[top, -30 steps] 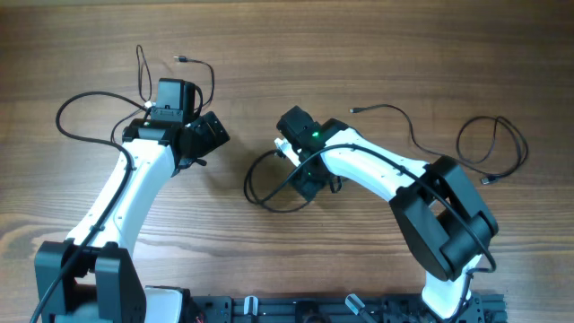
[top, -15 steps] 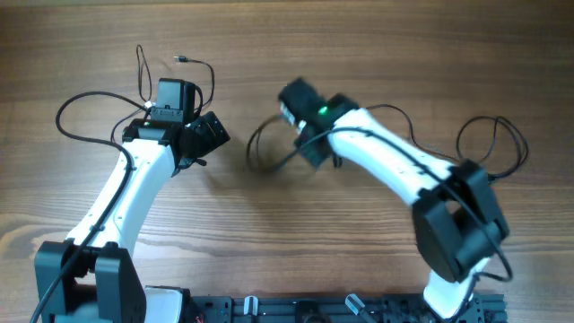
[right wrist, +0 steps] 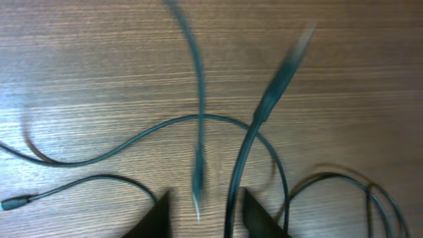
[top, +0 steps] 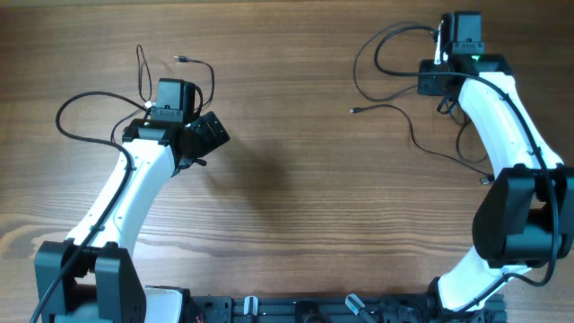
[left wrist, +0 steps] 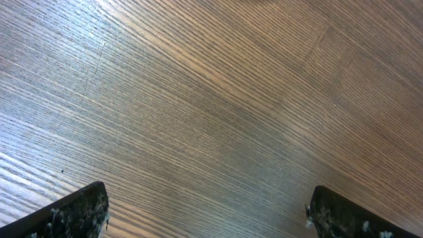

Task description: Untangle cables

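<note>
Several thin black cables lie on the wooden table. One cable (top: 90,97) loops beside my left arm, its plug end at the far side. My left gripper (top: 208,135) is open and empty over bare wood (left wrist: 208,211). My right gripper (top: 441,85) is at the far right. A cable loop (top: 359,67) spreads to its left. Another cable (top: 404,121) with a small plug runs below it and under the arm. In the right wrist view the fingers (right wrist: 201,215) are slightly apart. Two blurred cable strands (right wrist: 248,142) pass between them, above other cables on the table.
The table is brown wood grain. A black rail (top: 341,309) runs along the near edge between the two arm bases. The right arm's white link (top: 507,117) crosses over part of the right-hand cable.
My right arm swung from the table's middle to the far right, dragging a cable loop with it. The left arm has not moved.
</note>
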`<move>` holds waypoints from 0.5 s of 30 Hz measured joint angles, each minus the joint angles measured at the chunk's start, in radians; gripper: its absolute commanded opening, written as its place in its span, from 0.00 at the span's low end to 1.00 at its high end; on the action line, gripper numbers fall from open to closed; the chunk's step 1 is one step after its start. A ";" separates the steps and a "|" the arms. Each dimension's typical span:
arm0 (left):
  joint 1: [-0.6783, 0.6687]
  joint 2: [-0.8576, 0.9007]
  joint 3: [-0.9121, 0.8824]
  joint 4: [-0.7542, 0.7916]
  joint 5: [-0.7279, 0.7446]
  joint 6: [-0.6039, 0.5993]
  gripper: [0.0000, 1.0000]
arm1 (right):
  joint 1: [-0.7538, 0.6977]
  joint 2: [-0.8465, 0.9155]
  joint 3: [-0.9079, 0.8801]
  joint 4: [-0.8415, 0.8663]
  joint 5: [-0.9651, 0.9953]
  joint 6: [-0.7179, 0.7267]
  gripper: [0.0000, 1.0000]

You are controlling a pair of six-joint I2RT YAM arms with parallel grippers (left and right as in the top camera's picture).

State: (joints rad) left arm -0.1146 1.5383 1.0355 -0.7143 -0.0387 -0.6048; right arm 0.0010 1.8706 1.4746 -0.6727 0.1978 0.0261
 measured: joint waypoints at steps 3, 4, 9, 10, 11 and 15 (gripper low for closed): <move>0.000 0.000 0.000 0.000 0.000 0.000 1.00 | -0.002 0.037 0.000 0.002 -0.082 0.005 1.00; 0.000 0.000 0.000 0.000 0.000 0.000 1.00 | -0.002 0.042 0.000 0.002 -0.101 0.005 1.00; 0.000 0.000 0.000 0.000 0.000 0.000 1.00 | -0.002 0.048 0.000 -0.064 -0.266 0.004 1.00; 0.000 0.000 0.000 0.000 0.000 0.000 1.00 | -0.002 0.048 0.000 -0.089 -0.292 0.004 1.00; 0.000 0.000 0.000 0.000 0.000 0.000 1.00 | -0.002 0.048 0.000 -0.097 -0.310 0.004 1.00; 0.000 0.000 0.000 0.000 0.000 0.000 1.00 | -0.002 0.048 0.000 -0.084 -0.333 0.004 1.00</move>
State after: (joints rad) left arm -0.1146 1.5383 1.0355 -0.7143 -0.0387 -0.6048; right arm -0.0010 1.9190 1.4742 -0.7570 -0.1356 0.0299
